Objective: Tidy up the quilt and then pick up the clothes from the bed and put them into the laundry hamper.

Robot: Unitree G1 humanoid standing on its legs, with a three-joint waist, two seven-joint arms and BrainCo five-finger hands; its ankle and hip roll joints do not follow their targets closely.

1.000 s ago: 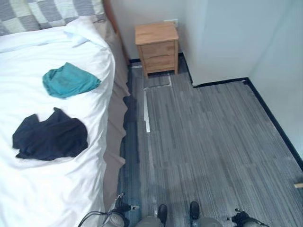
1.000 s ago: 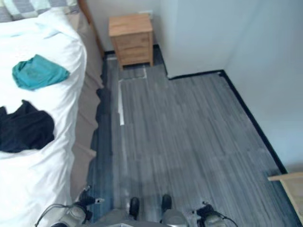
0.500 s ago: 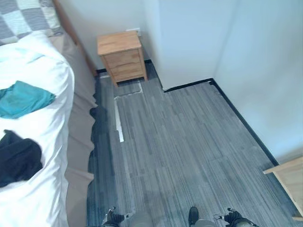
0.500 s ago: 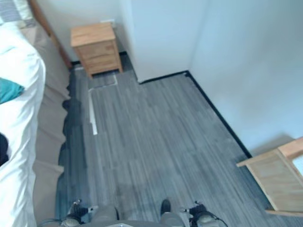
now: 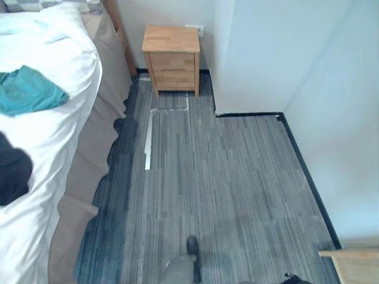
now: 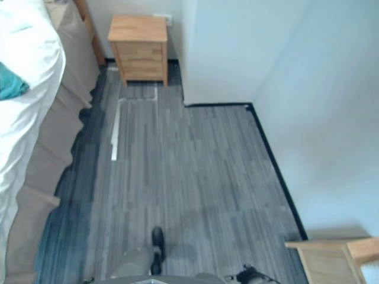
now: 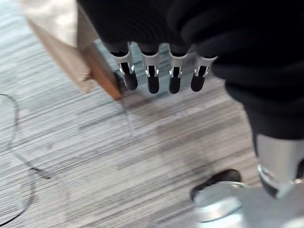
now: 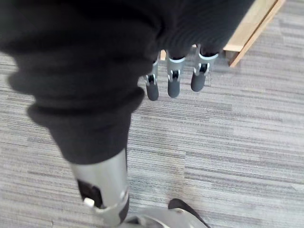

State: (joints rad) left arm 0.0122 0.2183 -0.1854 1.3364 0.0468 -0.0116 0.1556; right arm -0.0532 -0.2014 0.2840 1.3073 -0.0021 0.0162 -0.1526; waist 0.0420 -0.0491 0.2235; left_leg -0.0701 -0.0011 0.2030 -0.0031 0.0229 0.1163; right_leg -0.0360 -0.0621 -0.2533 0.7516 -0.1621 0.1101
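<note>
A teal garment [image 5: 26,97] lies on the white quilt [image 5: 56,130] of the bed at the left. A dark garment [image 5: 12,174] lies nearer on the same quilt, cut off by the view's edge. The quilt looks bunched near the checked pillow [image 5: 35,5]. In the left wrist view my left hand [image 7: 153,78] hangs over the floor beside the bed's corner, fingers straight, holding nothing. My right hand [image 8: 173,83] hangs likewise over the floor by a light wooden frame [image 8: 251,28], open and empty.
A wooden nightstand [image 5: 172,56] stands against the far wall beside the bed. A white wall corner [image 5: 249,59] juts out to its right. The light wooden frame [image 5: 352,263] shows at the lower right. Grey striped floor [image 5: 219,177] lies between. A beige bed skirt [image 5: 98,142] hangs to the floor.
The camera swung right away from the bed, then partly back and nearer the wall; the garments and nightstand themselves have not moved.
</note>
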